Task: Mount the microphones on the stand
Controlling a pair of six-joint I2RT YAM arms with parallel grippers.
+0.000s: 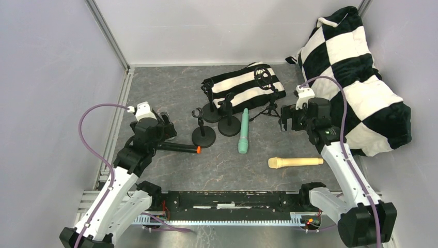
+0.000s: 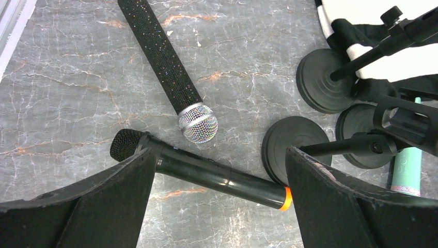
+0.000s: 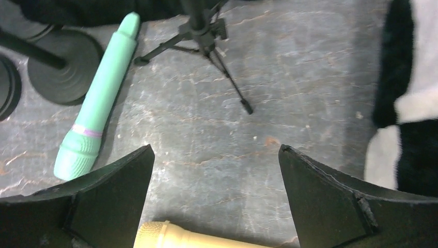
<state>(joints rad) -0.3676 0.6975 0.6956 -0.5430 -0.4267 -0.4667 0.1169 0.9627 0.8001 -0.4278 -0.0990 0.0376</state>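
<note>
The black microphone with the orange ring lies flat on the grey table. My left gripper hovers open above it, the microphone's head sticking out past one finger. A glittery black microphone with a silver mesh head lies just beyond it. The mint green microphone lies beside three round-based stands. A small tripod stand sits behind. The cream-yellow microphone lies below my right gripper, which is open and holds nothing.
A black-and-white striped cloth lies behind the stands. A large checkered plush fills the right side, close to the right arm. A metal rail runs along the near edge between the arm bases. Walls close in the left and back.
</note>
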